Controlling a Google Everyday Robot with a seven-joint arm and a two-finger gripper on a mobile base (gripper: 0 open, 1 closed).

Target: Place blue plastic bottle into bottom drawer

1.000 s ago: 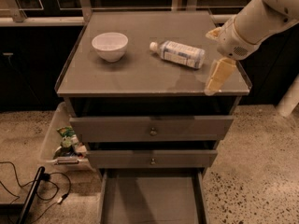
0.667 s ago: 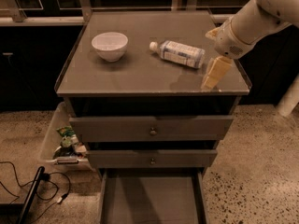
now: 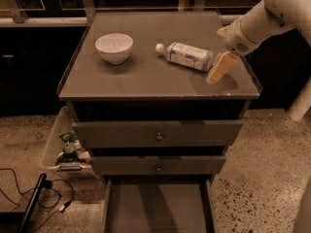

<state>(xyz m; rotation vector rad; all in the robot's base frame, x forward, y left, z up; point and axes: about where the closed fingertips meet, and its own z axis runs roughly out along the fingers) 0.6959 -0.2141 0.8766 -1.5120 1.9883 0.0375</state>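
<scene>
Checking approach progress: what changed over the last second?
The pale yellow gripper edged slightly left and away from the front edge, closer to the small clear plastic bottle with the blue-and-white label, above the grey cabinet top's right side. Nothing was taken hold of or let go. The bottle on its side, the white bowl and the open grey bottom drawer are unchanged.
</scene>
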